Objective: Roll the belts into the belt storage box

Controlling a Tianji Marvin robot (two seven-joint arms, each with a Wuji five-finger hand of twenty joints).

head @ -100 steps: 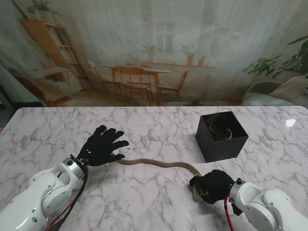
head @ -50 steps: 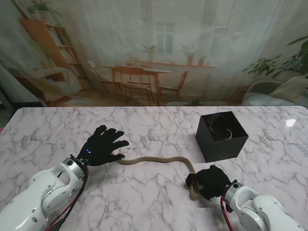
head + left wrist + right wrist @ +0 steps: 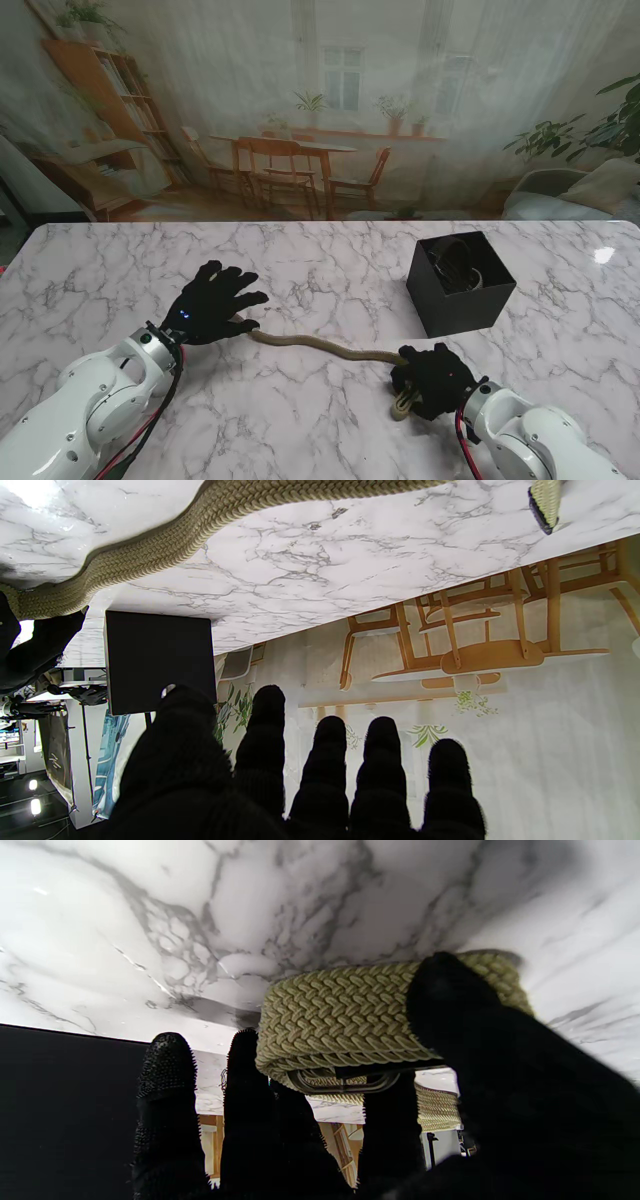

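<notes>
Right hand (image 3: 432, 380) is clamped on the coiled end of the woven tan belt (image 3: 318, 345), just nearer to me than the black storage box (image 3: 460, 283), on the marble table (image 3: 330, 270). Rest of the belt runs left from the right hand to the left hand (image 3: 213, 303), which is spread flat, fingers apart, gripping nothing; a dark belt already sits coiled in the box

Hands: left hand (image 3: 213, 302) and right hand (image 3: 432, 380), five fingers each, black knit gloves
Left hand back: small blue light
Arms: glossy white rounded shells, lower corners of frame
Wrists: black collars
Cables: red and black, along both forearms
</notes>
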